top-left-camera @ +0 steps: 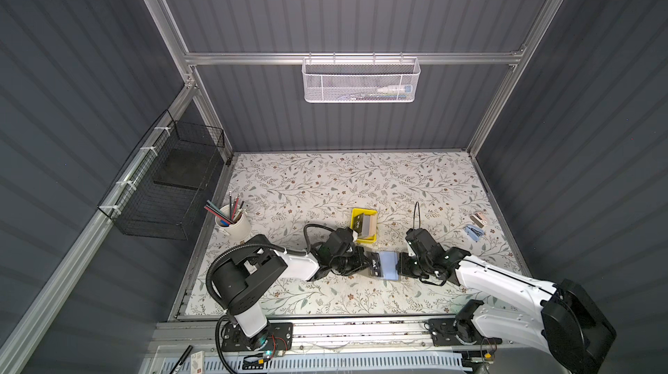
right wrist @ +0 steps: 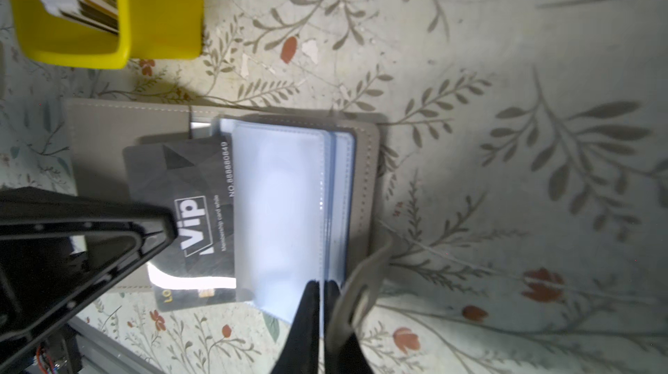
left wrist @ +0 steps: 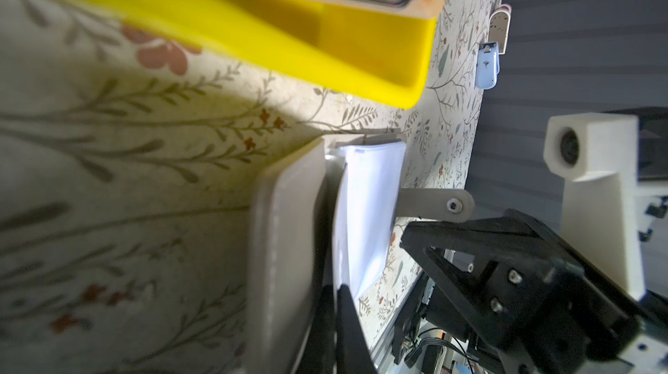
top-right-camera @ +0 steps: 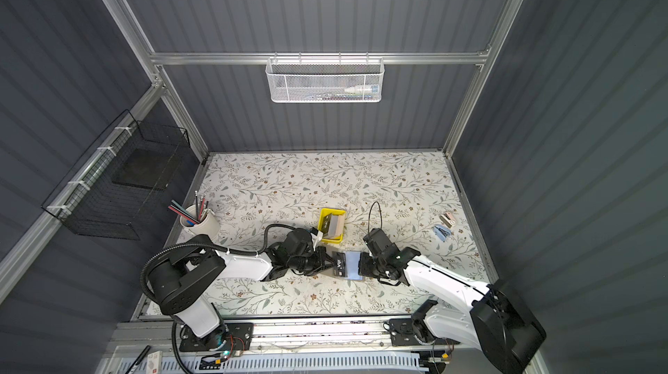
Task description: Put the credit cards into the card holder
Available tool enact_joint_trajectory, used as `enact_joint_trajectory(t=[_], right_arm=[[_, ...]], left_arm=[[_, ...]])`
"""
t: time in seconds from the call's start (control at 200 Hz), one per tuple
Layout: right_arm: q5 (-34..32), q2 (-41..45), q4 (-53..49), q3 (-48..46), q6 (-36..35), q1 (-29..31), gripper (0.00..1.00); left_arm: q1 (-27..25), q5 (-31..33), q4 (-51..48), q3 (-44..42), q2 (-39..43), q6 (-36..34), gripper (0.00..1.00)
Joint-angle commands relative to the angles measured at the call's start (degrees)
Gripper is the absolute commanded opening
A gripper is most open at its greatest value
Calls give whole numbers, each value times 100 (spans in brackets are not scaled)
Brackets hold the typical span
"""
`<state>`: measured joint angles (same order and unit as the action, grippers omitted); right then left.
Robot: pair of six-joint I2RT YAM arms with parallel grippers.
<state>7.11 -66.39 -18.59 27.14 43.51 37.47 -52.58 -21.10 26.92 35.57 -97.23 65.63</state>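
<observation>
The grey card holder [top-left-camera: 389,263] [top-right-camera: 352,264] lies open on the table's middle, bluish sleeves up, its tab strap [right wrist: 361,292] sticking out. A black VIP credit card [right wrist: 180,188] [top-left-camera: 375,264] lies at the mouth of a sleeve, one edge tucked under it. My left gripper [right wrist: 170,225] [top-left-camera: 367,263] is shut on that card from the left. My right gripper [right wrist: 321,289] [top-left-camera: 397,264] is shut on the edge of a sleeve [right wrist: 285,202]. More credit cards [right wrist: 90,10] stand stacked in the yellow tray [top-left-camera: 365,241].
The yellow tray [right wrist: 162,10] sits just behind the holder, close to the left wrist. A white cup of pencils [top-left-camera: 233,224] stands at the left edge. Two small clips [top-left-camera: 474,231] lie at the right. A wire basket [top-left-camera: 162,188] hangs on the left wall.
</observation>
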Motion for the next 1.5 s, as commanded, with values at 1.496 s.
enact_joint_trajectory(t=[1.496], right_arm=[[-466, -49, -486, -89, 185, -87, 8]], left_arm=[[-111, -311, 1018, -71, -656, -155, 15]])
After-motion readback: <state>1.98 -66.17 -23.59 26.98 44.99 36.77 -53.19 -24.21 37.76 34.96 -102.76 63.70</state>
